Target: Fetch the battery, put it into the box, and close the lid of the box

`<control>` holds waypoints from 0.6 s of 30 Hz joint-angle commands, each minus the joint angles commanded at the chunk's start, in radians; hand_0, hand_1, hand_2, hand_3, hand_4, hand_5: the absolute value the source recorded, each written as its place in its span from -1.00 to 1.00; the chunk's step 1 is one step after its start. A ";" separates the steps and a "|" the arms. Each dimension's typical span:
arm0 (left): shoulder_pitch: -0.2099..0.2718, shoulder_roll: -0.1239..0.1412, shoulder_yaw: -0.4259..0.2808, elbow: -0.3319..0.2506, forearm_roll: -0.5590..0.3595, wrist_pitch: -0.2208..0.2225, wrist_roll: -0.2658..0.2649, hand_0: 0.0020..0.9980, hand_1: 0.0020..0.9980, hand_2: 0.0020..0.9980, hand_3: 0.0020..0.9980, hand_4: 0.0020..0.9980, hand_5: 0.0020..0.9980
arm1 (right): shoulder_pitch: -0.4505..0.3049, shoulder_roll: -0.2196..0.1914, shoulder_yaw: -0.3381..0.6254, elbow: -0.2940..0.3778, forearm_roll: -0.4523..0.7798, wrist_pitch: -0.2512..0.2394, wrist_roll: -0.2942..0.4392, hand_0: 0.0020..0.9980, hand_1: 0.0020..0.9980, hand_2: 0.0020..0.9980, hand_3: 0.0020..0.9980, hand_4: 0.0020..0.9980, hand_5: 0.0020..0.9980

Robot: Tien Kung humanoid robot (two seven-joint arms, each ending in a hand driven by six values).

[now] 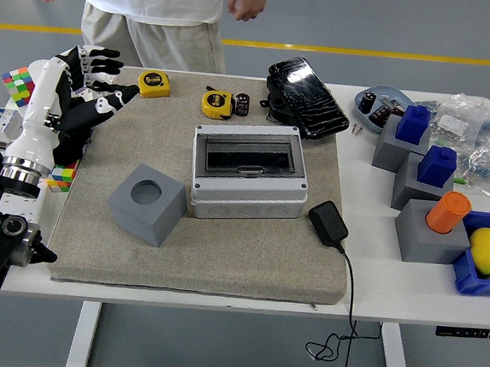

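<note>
The grey box [246,194] sits at the middle of the beige mat, its clear lid [246,155] lying flat and shut on top. A small black cylinder, the battery [242,104], stands on the mat behind the box beside a yellow tape measure [215,104]. My left hand [107,77] is raised over the mat's far left edge, well away from the box, with its fingers spread and empty. My right arm is out of view. A person [153,4] stands at the far side with both hands lifted off the table.
A grey cube with a round hole [146,202] sits left of the box and a black charger [328,223] with its cable to the right. A black device [307,86] lies behind. Grey and blue blocks [425,169] and a blue bin with a lemon [489,251] stand at the right.
</note>
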 joint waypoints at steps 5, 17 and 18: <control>0.019 -0.017 -0.072 0.029 -0.138 -0.012 -0.016 -0.14 0.26 0.21 0.23 1.00 -0.28 | 0.000 0.002 0.001 0.000 0.000 0.002 -0.002 0.36 0.32 0.39 0.25 1.00 0.23; 0.058 -0.007 -0.088 0.038 -0.149 -0.030 0.012 -0.14 0.26 0.20 0.22 1.00 -0.28 | 0.006 -0.005 0.005 0.000 -0.006 0.003 -0.004 0.36 0.32 0.39 0.25 1.00 0.23; 0.060 -0.007 -0.088 0.037 -0.147 -0.032 0.017 -0.14 0.26 0.20 0.22 1.00 -0.28 | 0.006 -0.005 0.005 0.000 -0.006 0.003 -0.005 0.36 0.32 0.39 0.25 1.00 0.23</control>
